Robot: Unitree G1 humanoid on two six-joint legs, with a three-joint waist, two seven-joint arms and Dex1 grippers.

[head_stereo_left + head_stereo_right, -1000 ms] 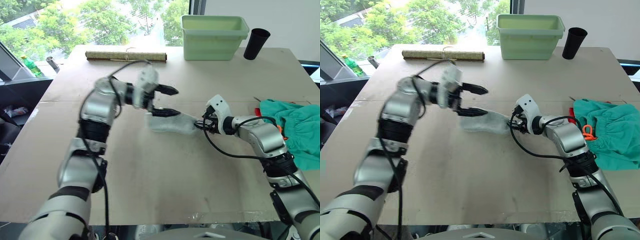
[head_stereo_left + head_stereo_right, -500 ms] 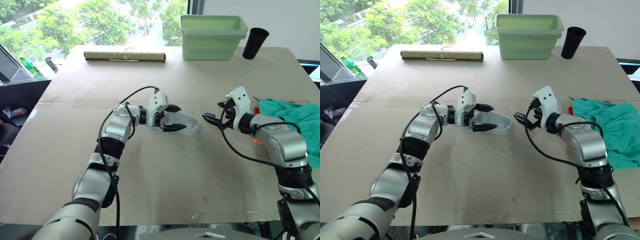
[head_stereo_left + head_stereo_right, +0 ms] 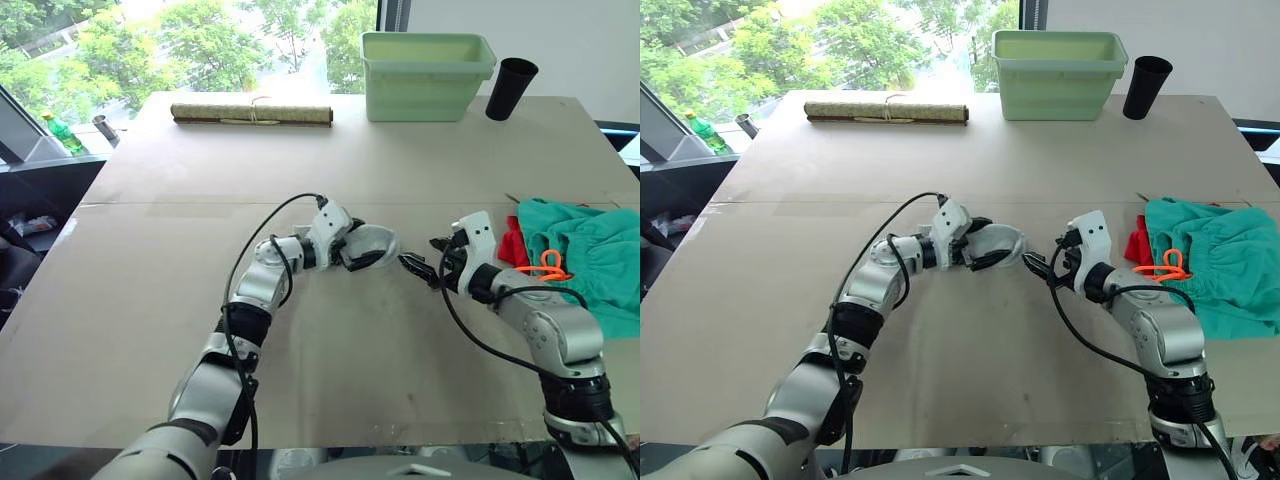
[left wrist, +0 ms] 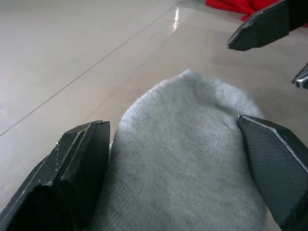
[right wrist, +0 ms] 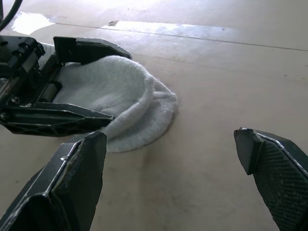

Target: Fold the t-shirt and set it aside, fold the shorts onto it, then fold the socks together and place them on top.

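The socks (image 3: 368,243) now lie doubled on the worktop (image 3: 330,330); the left claw (image 3: 362,252) has swung in from higher up and straddles them, released; the right claw (image 3: 425,264), empty and spread, has let go; moving them onto the shorts (image 3: 590,255) and t-shirt (image 3: 514,243) remains.

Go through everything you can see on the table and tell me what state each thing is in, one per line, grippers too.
socks: lying on the table, folded over, between the left gripper's fingers
left gripper: fingers apart around the socks
right gripper: open, holding nothing
shorts: rumpled, lying over the t-shirt
t-shirt: mostly covered, red edge showing
bin: upright
black cup: standing mouth up
rolled mat: rolled up, tied
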